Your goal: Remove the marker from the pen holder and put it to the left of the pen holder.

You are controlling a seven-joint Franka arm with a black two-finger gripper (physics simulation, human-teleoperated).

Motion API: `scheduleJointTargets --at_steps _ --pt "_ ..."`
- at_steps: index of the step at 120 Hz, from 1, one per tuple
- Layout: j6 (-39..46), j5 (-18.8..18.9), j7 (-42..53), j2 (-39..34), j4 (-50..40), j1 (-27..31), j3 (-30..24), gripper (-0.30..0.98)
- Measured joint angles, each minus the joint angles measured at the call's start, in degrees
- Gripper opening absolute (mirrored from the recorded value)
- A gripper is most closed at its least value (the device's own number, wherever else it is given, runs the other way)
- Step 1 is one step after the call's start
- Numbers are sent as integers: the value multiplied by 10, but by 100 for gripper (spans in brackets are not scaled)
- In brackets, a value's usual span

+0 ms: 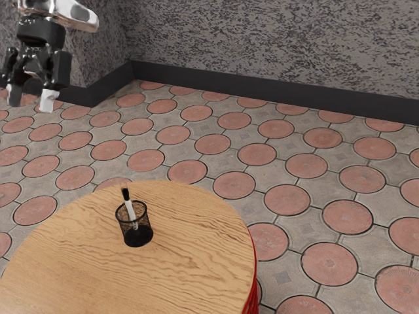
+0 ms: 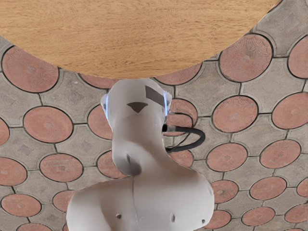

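In the exterior view's upper left, my gripper (image 1: 31,100) hangs high above the floor, its two pale fingertips apart and nothing between them. It is well away from the round wooden table, up and toward the exterior view's left of the pen holder. The black mesh pen holder (image 1: 138,237) stands upright on the tabletop. A marker (image 1: 130,208) with a white body and black upper end leans inside it, the upper end sticking out above the rim.
The round wooden table (image 1: 190,261) has a red side; its edge (image 2: 139,62) is also in the wrist view. Below that edge, the wrist view has the robot's white base and arm (image 2: 139,192) with a black cable (image 2: 192,134). A grey wall (image 1: 275,46) rises behind the tiled floor.
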Motion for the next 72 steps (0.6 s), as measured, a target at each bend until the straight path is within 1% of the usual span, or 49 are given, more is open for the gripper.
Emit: scheduleJointTargets --at_steps 6,16,21,28,37,47,58,72 --pt "99 -8 -1 3 -53 8 -8 69" --pt "219 -16 -4 24 -80 6 -11 69" --pt "260 -19 -5 65 -85 2 -9 69" --pt "305 -23 -8 134 -87 20 -6 68" --pt "347 -23 -11 209 -89 34 -4 69" --pt "377 -24 -14 268 -91 45 -3 69" --pt "396 -24 -16 298 -93 48 -3 69" --pt "394 -24 -19 314 -94 61 -1 69"
